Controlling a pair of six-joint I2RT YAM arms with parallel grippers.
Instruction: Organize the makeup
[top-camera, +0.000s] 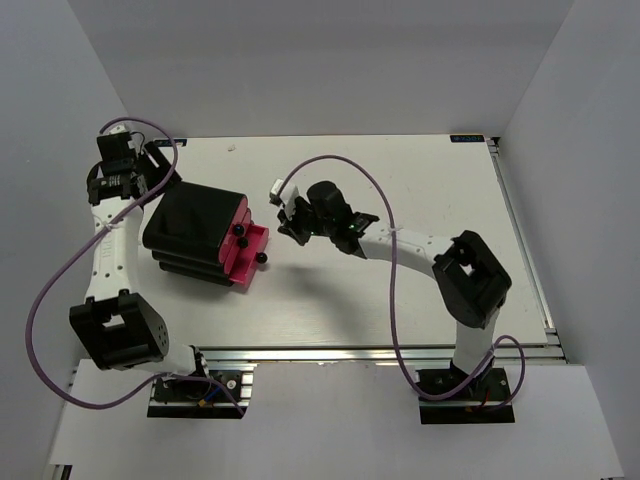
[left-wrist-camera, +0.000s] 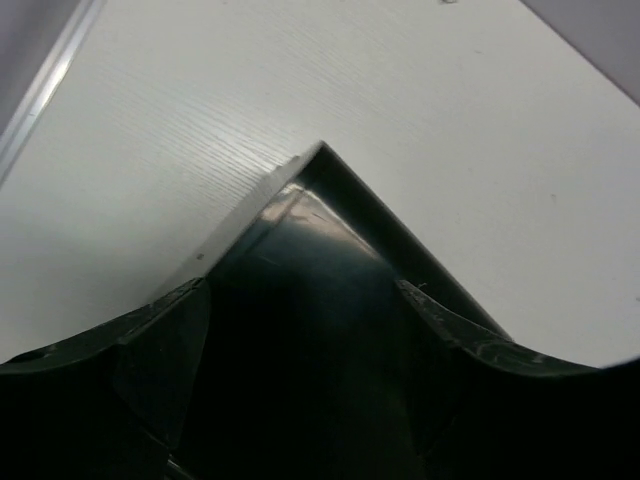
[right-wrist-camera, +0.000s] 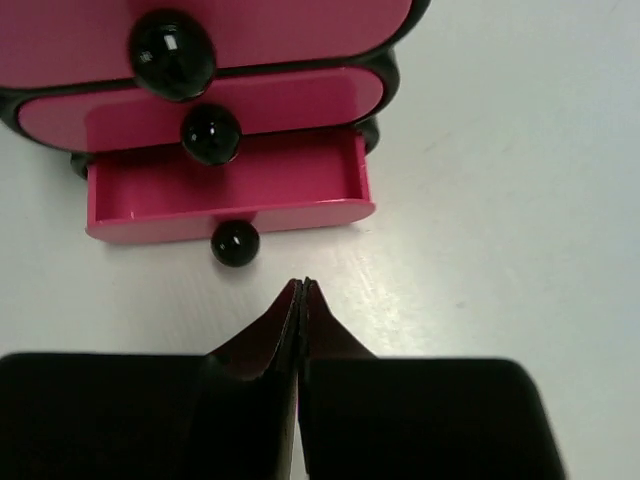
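No makeup visible in any view, not even inside the pulled-out bottom drawer (right-wrist-camera: 230, 213), upper left of the right wrist view. Just below its knob (right-wrist-camera: 234, 243), right gripper (right-wrist-camera: 303, 286) pinched shut on nothing. Upper left of the top view, left gripper (left-wrist-camera: 303, 290) spread wide astride the black box (top-camera: 195, 225) corner, contact unclear. For closing the drawer: steady the box, push squarely beside the knob

A black box (top-camera: 190, 230) with its lowest pink drawer (right-wrist-camera: 285, 178) open sits on a white table (top-camera: 330, 300).
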